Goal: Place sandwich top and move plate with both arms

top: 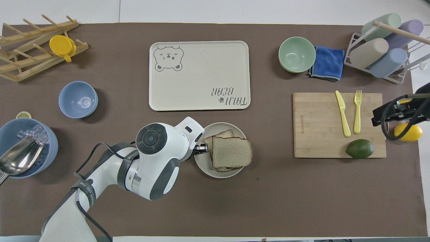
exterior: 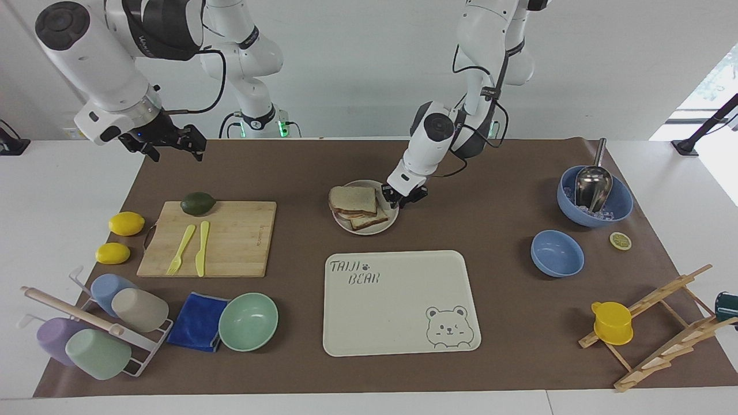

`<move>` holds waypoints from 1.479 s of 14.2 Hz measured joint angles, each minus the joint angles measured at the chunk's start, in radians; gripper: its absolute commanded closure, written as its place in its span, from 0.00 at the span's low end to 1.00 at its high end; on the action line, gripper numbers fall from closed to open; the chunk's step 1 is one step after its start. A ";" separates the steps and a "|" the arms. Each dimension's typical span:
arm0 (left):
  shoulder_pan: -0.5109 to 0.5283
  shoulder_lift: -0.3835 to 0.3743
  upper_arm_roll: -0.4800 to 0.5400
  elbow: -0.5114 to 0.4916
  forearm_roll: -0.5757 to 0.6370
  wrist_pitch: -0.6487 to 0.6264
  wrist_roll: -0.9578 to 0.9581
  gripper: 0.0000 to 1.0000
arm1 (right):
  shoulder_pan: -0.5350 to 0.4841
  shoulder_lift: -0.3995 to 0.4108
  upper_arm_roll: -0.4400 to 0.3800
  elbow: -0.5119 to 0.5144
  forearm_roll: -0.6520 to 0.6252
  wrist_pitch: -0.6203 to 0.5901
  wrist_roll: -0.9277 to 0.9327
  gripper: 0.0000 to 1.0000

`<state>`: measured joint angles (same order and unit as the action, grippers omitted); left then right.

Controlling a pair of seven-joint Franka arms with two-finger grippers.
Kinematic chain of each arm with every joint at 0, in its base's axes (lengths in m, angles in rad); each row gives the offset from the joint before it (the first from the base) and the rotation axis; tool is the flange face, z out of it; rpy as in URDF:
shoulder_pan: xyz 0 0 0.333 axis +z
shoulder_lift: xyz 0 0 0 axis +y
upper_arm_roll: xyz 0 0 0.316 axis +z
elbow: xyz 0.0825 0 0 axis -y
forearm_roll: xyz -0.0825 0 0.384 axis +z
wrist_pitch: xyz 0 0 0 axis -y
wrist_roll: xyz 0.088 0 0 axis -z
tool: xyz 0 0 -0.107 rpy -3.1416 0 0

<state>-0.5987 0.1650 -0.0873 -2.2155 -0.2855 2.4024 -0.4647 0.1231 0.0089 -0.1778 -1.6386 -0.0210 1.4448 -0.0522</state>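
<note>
Sandwich top [exterior: 353, 199] already on the stack on the plate [exterior: 385, 225], plate just robot-side of the bear tray [exterior: 398, 300]. Left tool [exterior: 405, 198] at plate rim, jaws nearly shut; can't confirm a grip. Right tool [exterior: 170, 143] open, empty, up over table edge near the plate-side cutting board [exterior: 230, 242]; plate move w/ both arms left.

White wall [exterior: 357, 63], bright window [exterior: 715, 80].

Bare mat [exterior: 300, 173] rings the plate [exterior: 385, 227]; the tray [exterior: 398, 300] seemingly stands clear.
</note>
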 measured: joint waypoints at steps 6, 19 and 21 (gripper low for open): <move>0.000 -0.003 0.001 0.001 -0.013 0.006 0.001 1.00 | -0.106 0.000 0.110 0.000 0.000 0.005 0.000 0.00; 0.190 0.023 0.018 0.337 -0.061 -0.284 0.007 1.00 | -0.112 -0.003 0.112 0.020 0.000 0.006 0.000 0.00; 0.227 0.075 0.019 0.421 -0.064 -0.311 0.012 1.00 | -0.117 -0.003 0.111 0.021 0.000 0.006 0.000 0.00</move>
<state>-0.3715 0.2396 -0.0684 -1.7946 -0.3498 2.0913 -0.4523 0.0064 0.0055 -0.0663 -1.6178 -0.0209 1.4506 -0.0522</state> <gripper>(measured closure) 0.956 0.000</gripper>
